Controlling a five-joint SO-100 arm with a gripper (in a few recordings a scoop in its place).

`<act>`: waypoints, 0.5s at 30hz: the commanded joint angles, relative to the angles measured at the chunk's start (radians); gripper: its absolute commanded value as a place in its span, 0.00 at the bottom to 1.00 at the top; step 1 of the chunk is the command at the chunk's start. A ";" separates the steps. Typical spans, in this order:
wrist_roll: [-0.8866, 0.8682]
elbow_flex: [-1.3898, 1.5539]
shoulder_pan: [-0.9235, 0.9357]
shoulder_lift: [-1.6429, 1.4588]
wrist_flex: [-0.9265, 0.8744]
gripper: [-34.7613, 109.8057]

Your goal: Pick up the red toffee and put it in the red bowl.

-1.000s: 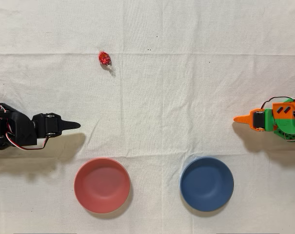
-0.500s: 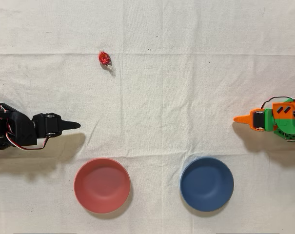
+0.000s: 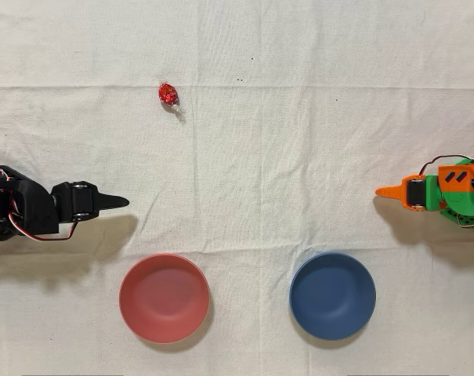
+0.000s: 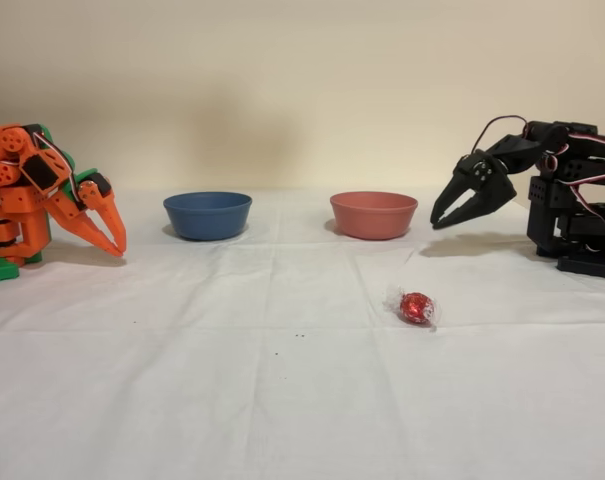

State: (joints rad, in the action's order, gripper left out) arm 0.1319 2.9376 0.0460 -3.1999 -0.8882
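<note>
The red toffee (image 3: 168,94) lies on the white cloth in the upper left of the overhead view, and in the fixed view the red toffee (image 4: 416,308) sits in front, right of centre. The red bowl (image 3: 164,298) stands at the lower left, with nothing inside it. In the fixed view the red bowl (image 4: 373,215) is at the back. My black gripper (image 3: 124,201) hovers at the left, between toffee and bowl, well apart from both. Seen from the side, the gripper (image 4: 450,220) points down with its jaws shut and nothing between them.
A blue bowl (image 3: 332,295) of the same size stands to the right of the red one. The orange arm (image 3: 436,192) sits idle at the right edge. White cloth (image 3: 260,157) covers the whole table.
</note>
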 commanded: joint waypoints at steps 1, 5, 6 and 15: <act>0.034 -0.169 -0.023 -0.002 -0.052 0.24; 0.043 -0.350 -0.025 0.120 -0.092 0.24; 0.041 -0.403 -0.025 0.163 -0.100 0.24; -0.038 -0.973 -0.058 0.580 -0.279 0.24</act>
State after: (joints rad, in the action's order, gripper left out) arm 0.1089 2.2427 0.0092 -2.7458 -1.0784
